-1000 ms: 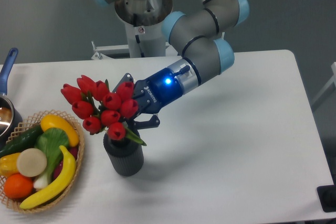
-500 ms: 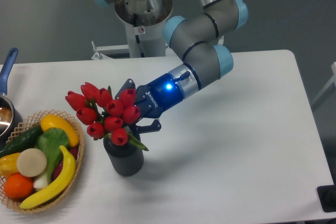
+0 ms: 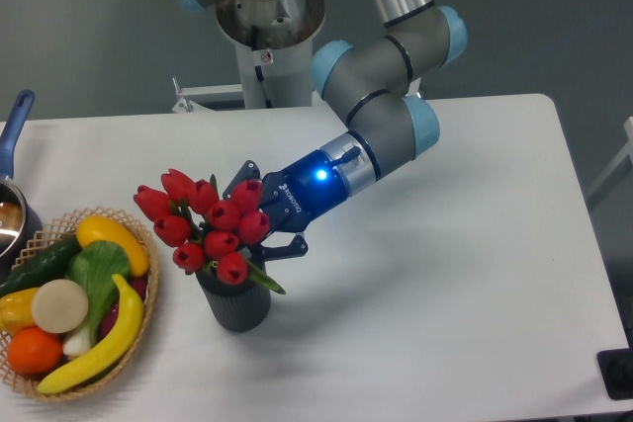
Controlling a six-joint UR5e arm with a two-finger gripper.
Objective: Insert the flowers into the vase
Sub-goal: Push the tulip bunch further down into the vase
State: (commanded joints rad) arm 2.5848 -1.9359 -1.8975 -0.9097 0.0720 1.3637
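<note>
Tied bunch of red tulip buds with green leaves [image 3: 210,224] seated in the mouth of the small dark grey ribbed cylindrical vase [image 3: 235,304], stems hidden inside, heads fanned above the rim. Long axis tilted, not upright: base down in the vase, buds leaning up and toward the left of the view, the outermost heads overhanging well past the vase's left wall. One green leaf jutting out low to the right over the rim. Vase upright on the white counter [image 3: 465,274], left of centre and toward the near edge, a band of bare surface between it and that edge. Dark two-finger gripper with a blue light on its wrist [image 3: 269,222] just behind and right of the bunch, jaws spread apart on either side of the upper stems, contact with the flowers impossible to judge because the buds cover the tips. Grey arm with pale blue joints [image 3: 381,96] slanting away up and right toward its base at the back. Round wicker basket of yellow bananas, an orange and green produce [image 3: 69,308] near the vase on the left, a narrow gap between them. Blue-handled metal pot [image 3: 12,180] cut off at the left edge. Wide open counter to the right.
</note>
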